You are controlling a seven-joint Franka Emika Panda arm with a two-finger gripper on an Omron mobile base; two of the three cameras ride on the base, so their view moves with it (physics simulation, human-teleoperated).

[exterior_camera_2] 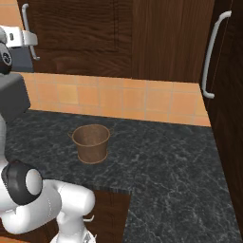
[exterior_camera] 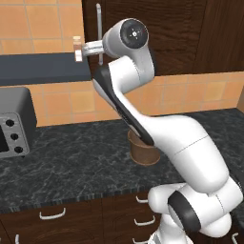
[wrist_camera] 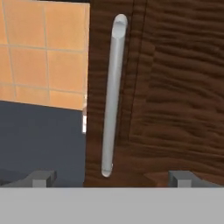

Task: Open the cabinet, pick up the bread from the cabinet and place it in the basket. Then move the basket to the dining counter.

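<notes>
A dark brown wooden cabinet (wrist_camera: pixel 175 87) is mounted on the wall above the worktop, and its door is seen shut. A long silver bar handle (wrist_camera: pixel 112 96) runs upright along the left edge of the door. In the hand view the handle stands between the two dark fingertips (wrist_camera: pixel 41 177), which are spread wide apart and grasp nothing; the handle is not touched by either of them. The gripper (exterior_camera: pixel 88 49) is held level in front of the handle, at the end of the white arm (exterior_camera: pixel 157 128) that rises from the base.

To the left of the cabinet door, orange wall tiles (wrist_camera: pixel 43 52) are seen, with a dark grey shelf (exterior_camera: pixel 43 69) below them.

The brown basket (exterior_camera_2: pixel 91 142) stands upright on the black speckled worktop (exterior_camera_2: pixel 166 161), near the middle and a little back from the front edge. Its inside looks empty. In the left base view it is partly hidden behind the arm.

At the left end of the worktop, against the tiled wall, a dark toaster oven (exterior_camera: pixel 14 124) with round knobs is set. Below the front edge, low drawers with curved white handles (exterior_camera: pixel 52 214) are seen. At the right end, a tall dark cupboard (exterior_camera_2: pixel 230 95) with its own curved silver handle is placed.
</notes>
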